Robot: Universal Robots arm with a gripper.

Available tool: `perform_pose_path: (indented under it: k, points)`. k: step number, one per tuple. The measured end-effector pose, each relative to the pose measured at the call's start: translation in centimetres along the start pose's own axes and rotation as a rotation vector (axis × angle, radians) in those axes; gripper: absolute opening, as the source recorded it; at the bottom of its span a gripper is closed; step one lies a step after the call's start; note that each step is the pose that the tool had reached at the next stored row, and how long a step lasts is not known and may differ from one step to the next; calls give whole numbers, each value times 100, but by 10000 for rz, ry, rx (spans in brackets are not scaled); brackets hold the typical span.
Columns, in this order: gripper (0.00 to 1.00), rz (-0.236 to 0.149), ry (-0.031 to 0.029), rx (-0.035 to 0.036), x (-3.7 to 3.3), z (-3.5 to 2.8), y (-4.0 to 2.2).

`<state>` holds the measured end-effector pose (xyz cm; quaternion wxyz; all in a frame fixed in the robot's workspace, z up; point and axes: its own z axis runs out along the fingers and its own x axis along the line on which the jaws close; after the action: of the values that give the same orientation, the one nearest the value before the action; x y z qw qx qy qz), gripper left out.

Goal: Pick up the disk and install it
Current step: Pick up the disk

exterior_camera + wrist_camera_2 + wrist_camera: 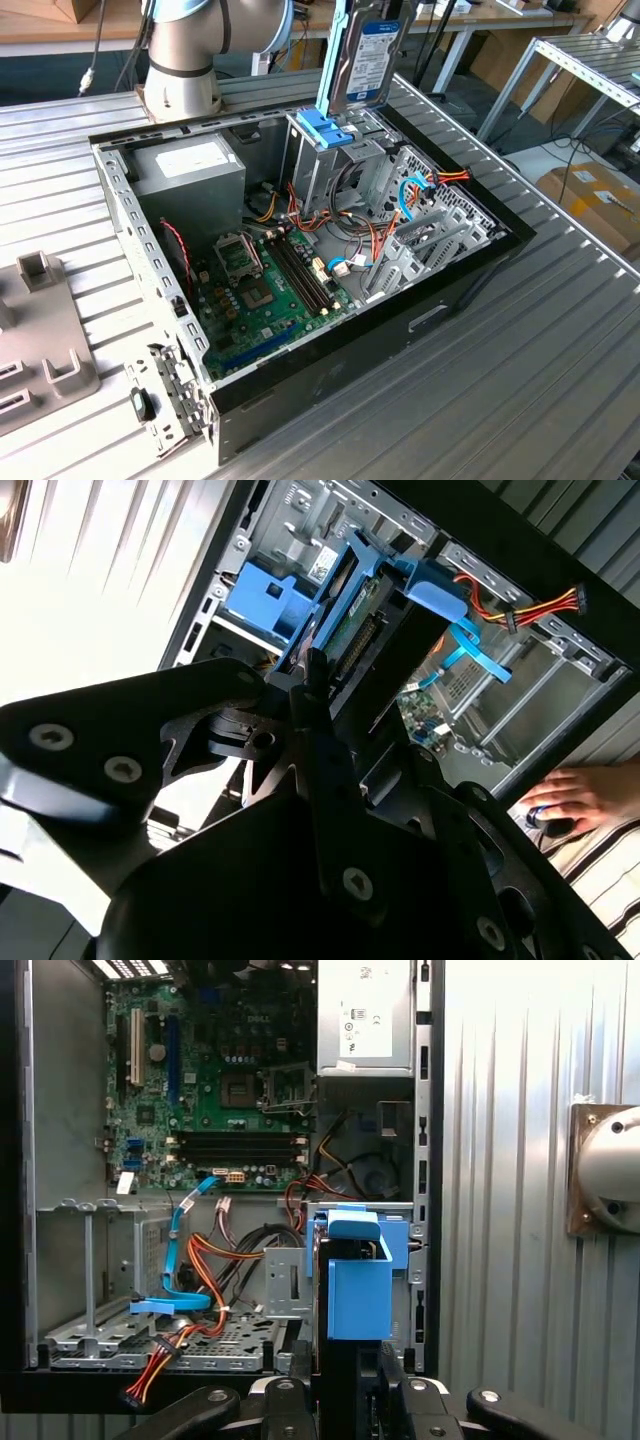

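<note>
Item: disk [362, 52], silver-grey with blue rails. It stood on edge directly above the drive cage [320, 165], its lower end near the cage's blue top. Gripper [352, 708] was clamped on the disk. Computer case [120, 200] lay open around the cage.

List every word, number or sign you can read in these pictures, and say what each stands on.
"DELL" can be read on the motherboard.
On the disk: a blue-and-white label, print too small to read.
On the power supply: a white label, print too small to read.
On the motherboard: other white markings, too small to read.
On the cardboard box: a pale label, too small to read.
</note>
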<state>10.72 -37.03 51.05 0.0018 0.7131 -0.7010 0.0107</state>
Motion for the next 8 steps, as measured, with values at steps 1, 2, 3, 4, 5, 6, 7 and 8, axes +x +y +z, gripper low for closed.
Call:
perform_pose_path:
  k: [1, 2, 3, 4, 5, 6, 7, 8]
  points:
    - [35, 0, 2, 0, 3, 0, 0]
    - [35, 0, 6, 0, 8, -1, 0]
    - [35, 0, 7, 0, 15, -1, 0]
    - [35, -1, 9, 0, 20, 0, 0]
    - [35, -1, 12, 0, 27, 0, 0]
    - [35, -1, 17, 0, 38, 0, 1]
    - [35, -1, 20, 0, 47, 1, 1]
    - [35, 0, 20, 0, 52, 1, 1]
